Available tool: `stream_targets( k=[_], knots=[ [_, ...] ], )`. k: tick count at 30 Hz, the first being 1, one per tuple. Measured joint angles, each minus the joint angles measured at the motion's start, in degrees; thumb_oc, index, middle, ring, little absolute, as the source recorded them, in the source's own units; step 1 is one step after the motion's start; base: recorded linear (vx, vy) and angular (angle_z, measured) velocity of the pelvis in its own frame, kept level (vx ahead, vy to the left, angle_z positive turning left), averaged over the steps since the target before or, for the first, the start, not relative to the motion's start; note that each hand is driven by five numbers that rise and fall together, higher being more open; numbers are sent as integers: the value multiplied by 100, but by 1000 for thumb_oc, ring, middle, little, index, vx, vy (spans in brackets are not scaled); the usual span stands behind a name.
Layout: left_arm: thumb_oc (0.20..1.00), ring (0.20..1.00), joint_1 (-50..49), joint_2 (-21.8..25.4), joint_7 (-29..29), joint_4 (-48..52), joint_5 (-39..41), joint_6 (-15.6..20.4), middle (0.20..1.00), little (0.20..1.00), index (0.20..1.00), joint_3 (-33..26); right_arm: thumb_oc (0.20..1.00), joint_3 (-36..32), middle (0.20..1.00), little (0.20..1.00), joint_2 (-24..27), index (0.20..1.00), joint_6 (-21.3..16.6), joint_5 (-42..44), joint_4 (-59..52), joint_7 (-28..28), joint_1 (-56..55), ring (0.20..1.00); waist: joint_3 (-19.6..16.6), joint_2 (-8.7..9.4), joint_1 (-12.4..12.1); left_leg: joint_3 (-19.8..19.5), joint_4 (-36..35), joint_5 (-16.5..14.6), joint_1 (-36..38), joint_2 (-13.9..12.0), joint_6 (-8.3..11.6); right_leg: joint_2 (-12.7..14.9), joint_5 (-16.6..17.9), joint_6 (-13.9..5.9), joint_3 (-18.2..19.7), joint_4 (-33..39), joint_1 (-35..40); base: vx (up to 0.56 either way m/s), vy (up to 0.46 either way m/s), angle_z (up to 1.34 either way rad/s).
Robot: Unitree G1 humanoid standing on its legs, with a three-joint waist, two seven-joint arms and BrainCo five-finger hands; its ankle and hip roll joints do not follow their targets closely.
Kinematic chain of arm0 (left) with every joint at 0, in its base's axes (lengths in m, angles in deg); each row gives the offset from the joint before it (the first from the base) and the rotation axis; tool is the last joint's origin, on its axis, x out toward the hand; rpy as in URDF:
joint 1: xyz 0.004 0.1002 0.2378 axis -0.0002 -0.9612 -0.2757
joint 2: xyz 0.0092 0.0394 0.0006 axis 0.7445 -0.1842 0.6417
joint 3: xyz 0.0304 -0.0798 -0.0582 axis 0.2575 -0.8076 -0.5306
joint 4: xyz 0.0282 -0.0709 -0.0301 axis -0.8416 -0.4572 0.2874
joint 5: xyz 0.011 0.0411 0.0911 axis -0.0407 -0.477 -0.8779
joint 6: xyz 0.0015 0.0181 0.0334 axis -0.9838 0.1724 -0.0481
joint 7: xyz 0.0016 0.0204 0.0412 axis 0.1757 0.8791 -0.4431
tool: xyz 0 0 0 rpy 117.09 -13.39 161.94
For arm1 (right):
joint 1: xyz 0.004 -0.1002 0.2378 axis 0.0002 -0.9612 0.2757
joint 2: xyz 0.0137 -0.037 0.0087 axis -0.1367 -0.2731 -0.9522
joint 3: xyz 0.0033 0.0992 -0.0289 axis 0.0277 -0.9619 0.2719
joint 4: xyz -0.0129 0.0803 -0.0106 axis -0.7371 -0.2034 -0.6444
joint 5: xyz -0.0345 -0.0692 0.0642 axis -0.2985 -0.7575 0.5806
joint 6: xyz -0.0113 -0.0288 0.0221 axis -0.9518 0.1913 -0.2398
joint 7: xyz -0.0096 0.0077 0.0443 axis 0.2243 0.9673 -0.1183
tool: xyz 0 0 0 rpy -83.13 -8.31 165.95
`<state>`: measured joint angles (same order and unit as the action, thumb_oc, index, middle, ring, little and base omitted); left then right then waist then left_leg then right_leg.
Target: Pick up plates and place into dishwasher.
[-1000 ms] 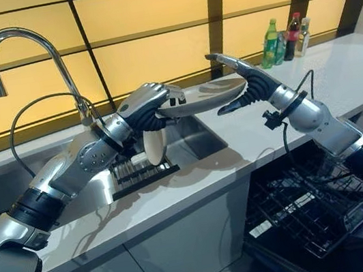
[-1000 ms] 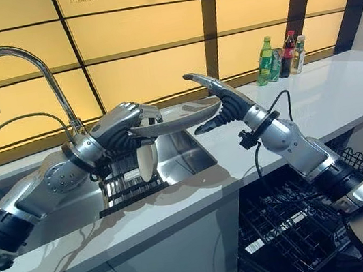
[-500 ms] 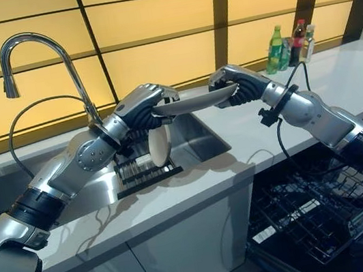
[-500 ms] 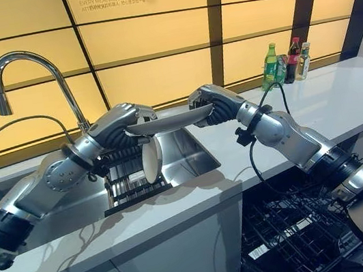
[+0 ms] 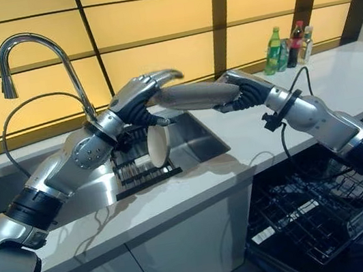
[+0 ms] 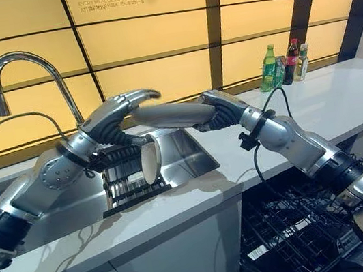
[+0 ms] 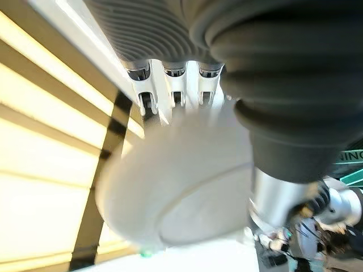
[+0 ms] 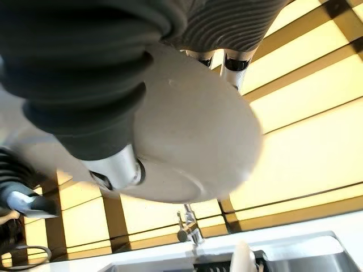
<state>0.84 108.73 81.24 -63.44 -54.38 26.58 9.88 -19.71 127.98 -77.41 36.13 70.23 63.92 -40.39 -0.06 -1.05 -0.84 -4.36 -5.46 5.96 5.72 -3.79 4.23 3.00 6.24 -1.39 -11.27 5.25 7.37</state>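
White plate held in the air above the sink, between both hands. Right hand curled round its right rim, thumb under. Left hand at the left rim, fingers straightened, not gripping. Plate is round, smooth and shallow. Second plate stands on edge in dark ribbed rack. Dishwasher basket, black wire, lies below the counter.
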Motion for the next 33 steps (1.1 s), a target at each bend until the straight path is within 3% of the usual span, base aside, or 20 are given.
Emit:
stream_targets(
  k=[4,12,17,21,24,33],
  knots=[
    [1000,1000,-450,446,578,-430,-310,-13,1000,1000,1000,-591,200,-898,200,200,522,200,16,280,-258,-335,-822,200,12,-17,19,113,0,-12,-23,-11,13,-16,3,-3,154,1,-74,10,8,-12],
    [1000,1000,-1044,730,1420,-1576,-557,-509,1000,1000,1000,-1272,200,-2052,200,200,737,200,38,732,-460,-855,-1978,200,233,-44,208,283,-1,-18,-20,-30,21,-66,6,-3,467,7,-165,-9,7,-11],
    [1000,1000,-1483,823,1423,-1675,-694,-664,1000,1000,1000,-1653,200,-2861,200,200,743,200,548,1585,-866,-1687,-2780,200,419,-57,331,412,0,-44,60,-23,26,-68,32,-35,622,6,-175,13,7,-10],
    [1000,1000,-1642,912,1435,-1915,-882,-673,1000,1000,1000,-1694,200,-3076,200,200,744,200,1300,2010,-860,-2516,-3299,200,501,-37,477,443,1,-62,75,-19,29,-69,33,-36,667,5,-183,-3,4,-7],
    [1000,1000,-1684,918,1436,-1928,-1052,-720,1000,1000,1000,-1686,200,-3111,200,200,745,200,1653,2053,-798,-2900,-3780,200,549,-14,557,514,1,-82,100,-28,33,-79,33,-37,728,11,-192,-7,-3,-11],
    [1000,1000,-1555,1204,1430,-1994,-1251,-989,1000,1000,1000,-1149,200,-2919,200,200,932,200,1930,1515,-223,-3092,-3922,200,672,12,773,612,1,-112,162,-23,27,-71,47,-57,799,24,-186,14,4,-6]
  ],
)
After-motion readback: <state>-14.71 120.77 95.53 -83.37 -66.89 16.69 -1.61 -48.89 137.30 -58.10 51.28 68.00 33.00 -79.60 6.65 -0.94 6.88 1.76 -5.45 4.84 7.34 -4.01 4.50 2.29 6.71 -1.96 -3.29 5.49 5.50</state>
